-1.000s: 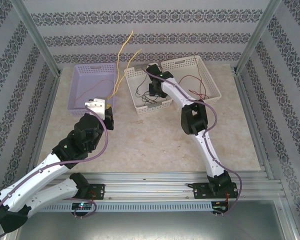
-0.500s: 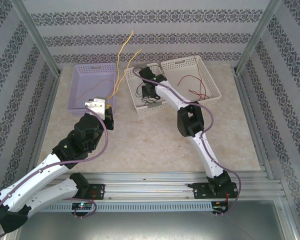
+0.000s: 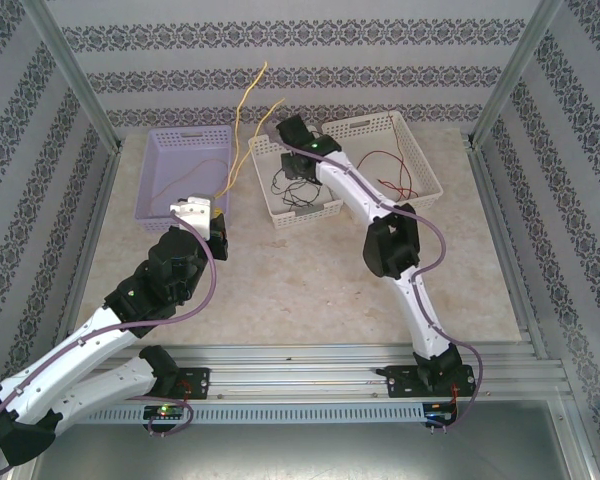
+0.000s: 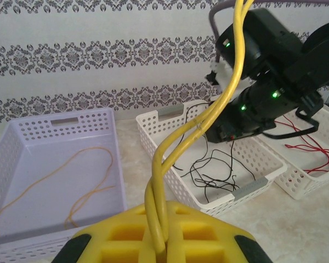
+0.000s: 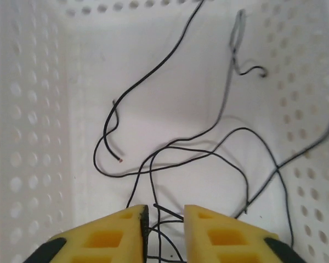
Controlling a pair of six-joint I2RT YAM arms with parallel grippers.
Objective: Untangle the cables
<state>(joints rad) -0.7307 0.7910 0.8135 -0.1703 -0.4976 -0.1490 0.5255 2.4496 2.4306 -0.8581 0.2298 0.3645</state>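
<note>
My left gripper (image 3: 208,212) (image 4: 163,241) is shut on two yellow cables (image 4: 230,87) (image 3: 242,110) that twist together at the jaws. They rise up and away over the baskets. My right gripper (image 3: 292,170) (image 5: 165,216) hangs partly open over the left white basket (image 3: 325,208), well above a tangle of black cables (image 5: 170,153) (image 3: 290,192). A few black strands show through the gap between its fingers. Red cables (image 3: 392,172) (image 4: 312,145) lie in the right white basket. A thin tan cable (image 4: 71,175) lies in the purple basket (image 3: 160,140).
The three baskets stand side by side at the back of the table, close to the patterned rear wall. Metal frame posts (image 3: 75,80) rise at both back corners. The right arm (image 4: 268,71) reaches over the white baskets, beside the raised yellow cables.
The right wrist has shifted toward the back-left corner of the white basket. The left arm and its yellow cables have stayed put.
</note>
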